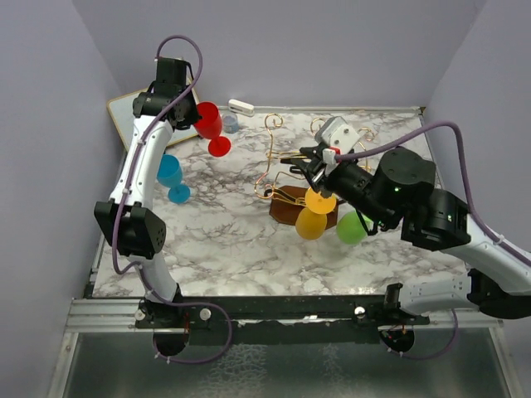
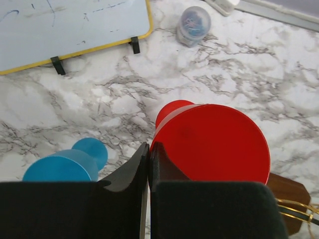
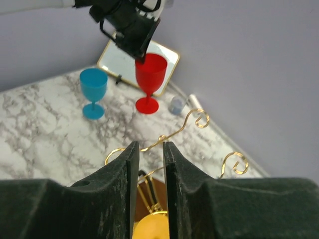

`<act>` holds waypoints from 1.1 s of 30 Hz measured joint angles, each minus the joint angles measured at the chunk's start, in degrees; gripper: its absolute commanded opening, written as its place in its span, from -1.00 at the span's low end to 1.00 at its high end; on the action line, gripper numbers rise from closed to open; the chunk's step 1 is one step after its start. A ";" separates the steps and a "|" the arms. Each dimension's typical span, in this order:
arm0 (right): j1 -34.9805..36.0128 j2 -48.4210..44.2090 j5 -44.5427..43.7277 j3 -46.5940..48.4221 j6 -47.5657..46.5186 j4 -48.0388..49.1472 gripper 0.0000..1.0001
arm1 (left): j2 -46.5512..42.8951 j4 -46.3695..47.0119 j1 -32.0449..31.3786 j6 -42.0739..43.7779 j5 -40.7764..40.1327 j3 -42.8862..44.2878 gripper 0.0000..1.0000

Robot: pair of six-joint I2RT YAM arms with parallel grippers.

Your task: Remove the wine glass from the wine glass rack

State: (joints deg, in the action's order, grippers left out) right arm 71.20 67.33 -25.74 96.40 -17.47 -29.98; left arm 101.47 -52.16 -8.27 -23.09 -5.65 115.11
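The wine glass rack (image 1: 274, 157), gold wire with curled hooks on a brown wooden base (image 1: 286, 211), stands mid-table. A yellow wine glass (image 1: 313, 220) and a green one (image 1: 351, 226) sit at its right side, partly under my right arm. My right gripper (image 1: 300, 162) hovers over the rack's top. Its jaws stand a narrow gap apart with nothing between the tips (image 3: 148, 144); the gold hooks (image 3: 192, 122) and the yellow glass (image 3: 152, 226) show below. My left gripper (image 1: 197, 112) is shut on the rim of a red wine glass (image 2: 209, 144) held in the air at the back left.
A blue wine glass (image 1: 170, 172) stands upright near the left arm and also shows in the right wrist view (image 3: 93, 89). A whiteboard (image 1: 133, 112) leans in the back left corner. A small clear jar (image 1: 230, 123) and a white object (image 1: 241, 106) lie by the back wall.
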 measured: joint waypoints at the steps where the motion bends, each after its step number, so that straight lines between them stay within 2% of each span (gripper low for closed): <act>1: 0.00 -0.02 -0.26 -0.61 1.88 -1.62 -0.48 | 1.16 -0.17 0.00 0.66 -0.74 0.46 -1.00; 6: 0.00 -2.49 -0.35 -5.20 10.56 -7.19 -0.48 | 5.11 -1.11 0.00 3.56 -4.09 0.81 -1.00; 9: 0.00 -4.46 -0.33 -5.64 14.51 -9.49 -0.48 | 5.90 -1.07 0.00 4.28 -5.31 0.28 -0.93; 17: 0.00 -6.43 0.17 -4.96 21.14 -13.88 -0.49 | 8.50 -0.81 0.00 4.66 -6.47 -1.64 -0.88; 21: 0.00 -6.82 0.55 -5.14 22.82 -15.32 -0.49 | 10.29 -0.35 0.00 4.66 -6.95 -3.58 -0.79; 28: 0.00 -8.31 0.81 -5.57 24.33 -16.37 -0.49 | 10.78 0.17 0.22 4.52 -7.80 -7.69 -0.43; 29: 0.00 -8.33 0.87 -5.57 24.46 -16.41 -0.49 | 10.78 0.31 0.33 4.46 -7.82 -7.98 -0.16; 30: 0.00 -8.33 0.94 -5.57 24.61 -16.46 -0.49 | 10.71 0.59 0.33 4.37 -7.85 -8.41 -0.07; 33: 0.00 -8.31 1.20 -5.64 24.92 -16.55 -0.49 | 10.21 1.27 0.33 4.09 -7.91 -9.68 -0.05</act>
State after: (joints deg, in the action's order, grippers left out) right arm 71.20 59.02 -24.53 90.76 7.44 -46.52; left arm 111.68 -50.89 -7.94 -19.00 -13.56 105.43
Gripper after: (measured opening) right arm 0.256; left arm 0.459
